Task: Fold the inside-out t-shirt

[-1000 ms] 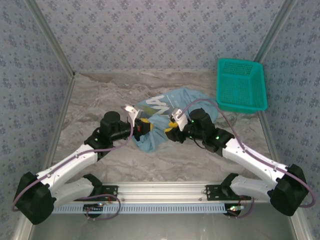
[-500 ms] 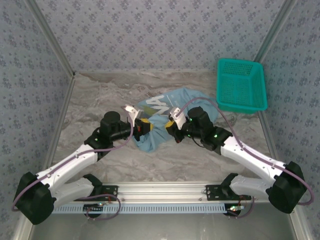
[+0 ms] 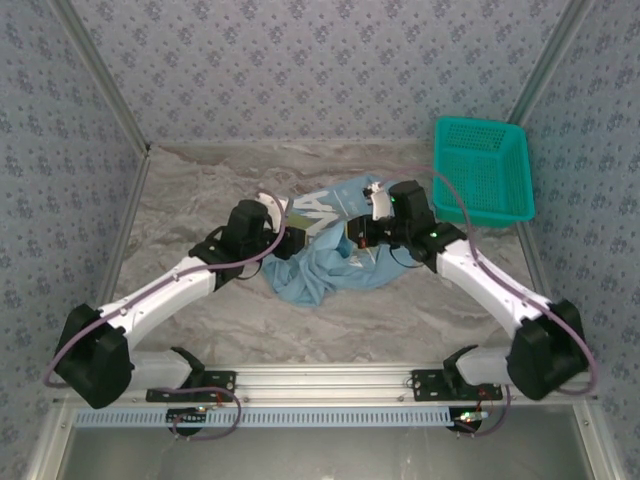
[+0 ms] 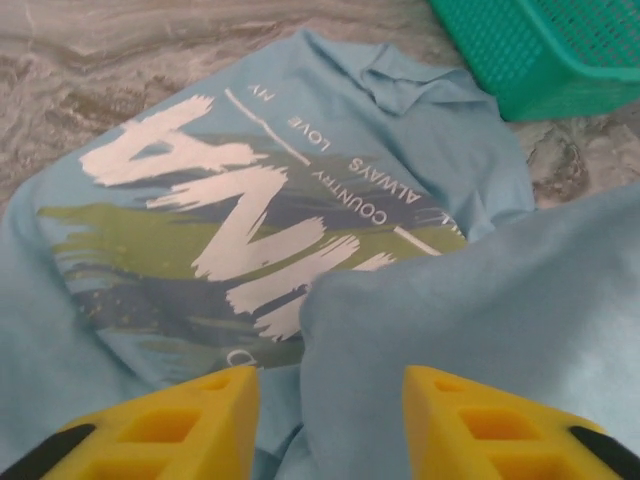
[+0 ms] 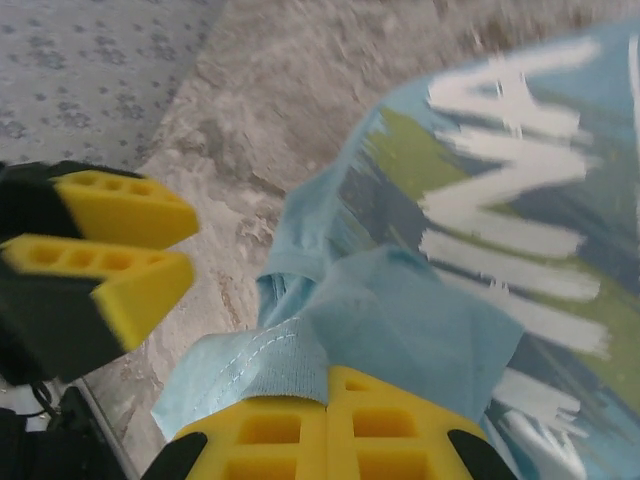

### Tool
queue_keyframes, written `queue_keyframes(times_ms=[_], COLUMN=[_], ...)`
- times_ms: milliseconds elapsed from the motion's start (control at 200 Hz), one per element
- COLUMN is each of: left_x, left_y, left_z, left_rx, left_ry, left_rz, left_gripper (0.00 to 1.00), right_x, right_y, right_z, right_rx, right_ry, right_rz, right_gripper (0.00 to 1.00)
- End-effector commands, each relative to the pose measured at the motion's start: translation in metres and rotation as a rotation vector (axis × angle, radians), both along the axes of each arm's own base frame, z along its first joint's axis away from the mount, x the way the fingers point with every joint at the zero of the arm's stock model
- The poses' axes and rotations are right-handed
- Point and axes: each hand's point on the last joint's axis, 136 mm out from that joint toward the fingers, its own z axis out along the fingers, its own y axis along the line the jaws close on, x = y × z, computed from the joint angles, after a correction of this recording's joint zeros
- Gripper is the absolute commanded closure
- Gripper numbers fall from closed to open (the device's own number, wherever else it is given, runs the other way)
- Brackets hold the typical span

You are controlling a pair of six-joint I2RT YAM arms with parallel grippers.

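Mid-fold, 1 edge pinched
Our right tool [image 5: 328, 385] clenched the t-shirt [image 3: 318, 275] edge; our left tool [image 4: 330, 395] gaped. Next, we judged: carry that edge across.

A fold of the t-shirt [image 4: 480, 290] hides part of its lettering [image 4: 260, 255], and the basket [image 4: 540, 50] is cropped

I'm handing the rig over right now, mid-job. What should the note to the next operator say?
Grippers: the left gripper is open, with a fold of the t-shirt just ahead of its fingers. The right gripper is shut on a stitched edge of the t-shirt.
Things: the t-shirt lies bunched mid-table, print facing up. The teal basket sits at the far right.
Done: no neat fold yet.
Left: spread it flat, then fold.
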Motion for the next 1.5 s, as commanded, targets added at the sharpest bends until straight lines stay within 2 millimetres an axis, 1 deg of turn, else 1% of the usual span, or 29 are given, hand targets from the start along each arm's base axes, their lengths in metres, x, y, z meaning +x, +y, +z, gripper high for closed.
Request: queue_keyframes(times_ms=[0,70,120,200,240,280,335,415,490,600,809,879,1024,1149,1289,1334,1394,1494], left_x=[-0.018,-0.04,-0.057,-0.083,-0.091,-0.094,-0.087,-0.071,-0.053,-0.031,-0.002,0.002,0.007,0.017,0.017,0.017,0.015,0.015], left_y=[-0.012,-0.027,-0.037,-0.055,-0.063,-0.069,-0.074,-0.08,-0.08,-0.075,-0.057,-0.058,-0.066,-0.061,-0.062,-0.062,-0.064,-0.068], left_z=[0.01,0.014,0.016,0.02,0.019,0.015,0.003,-0.016,-0.03,-0.044,-0.07,-0.078,-0.097,-0.109,-0.128,-0.134,-0.14,-0.14], left_rx=[-0.025,-0.03,-0.016,-0.016,-0.014,0.003,0.059,0.16,0.262,0.374,0.583,0.625,0.669,0.753,0.792,0.796,0.786,0.75], left_ry=[-0.027,-0.073,-0.109,-0.153,-0.157,-0.146,-0.119,-0.086,-0.074,-0.065,-0.056,-0.045,-0.023,-0.027,0.013,0.03,0.048,0.059], left_rz=[-0.095,-0.196,-0.27,-0.381,-0.426,-0.452,-0.45,-0.438,-0.398,-0.33,-0.222,-0.229,-0.266,-0.26,-0.297,-0.307,-0.321,-0.328], left_gripper=[0.55,0.54,0.55,0.6,0.63,0.66,0.68,0.71,0.72,0.71,0.66,0.65,0.6,0.58,0.59,0.61,0.67,0.82], right_x=[0.009,0.019,0.023,0.026,0.026,0.027,0.028,0.029,0.031,0.032,0.034,0.037,0.042,0.047,0.05,0.05,0.052,0.052], right_y=[0.006,0.004,0.005,0.005,0.006,0.004,0.002,0.0,-0.003,-0.004,-0.009,-0.009,-0.007,-0.007,-0.006,-0.007,-0.008,-0.009], right_z=[-0.01,-0.017,-0.02,-0.021,-0.022,-0.022,-0.023,-0.025,-0.026,-0.028,-0.031,-0.033,-0.041,-0.045,-0.049,-0.05,-0.052,-0.056], right_rx=[0.083,0.097,0.107,0.108,0.107,0.108,0.108,0.111,0.115,0.121,0.129,0.132,0.143,0.155,0.154,0.153,0.152,0.147], right_ry=[0.169,0.202,0.219,0.227,0.23,0.23,0.233,0.238,0.24,0.245,0.253,0.256,0.278,0.288,0.292,0.295,0.296,0.301], right_rz=[-0.035,-0.051,-0.055,-0.052,-0.05,-0.053,-0.058,-0.063,-0.071,-0.07,-0.079,-0.083,-0.09,-0.096,-0.099,-0.102,-0.105,-0.109], right_gripper=[1.0,1.0,1.0,1.0,1.0,1.0,1.0,1.0,1.0,1.0,1.0,1.0,1.0,1.0,1.0,1.0,1.0,1.0])
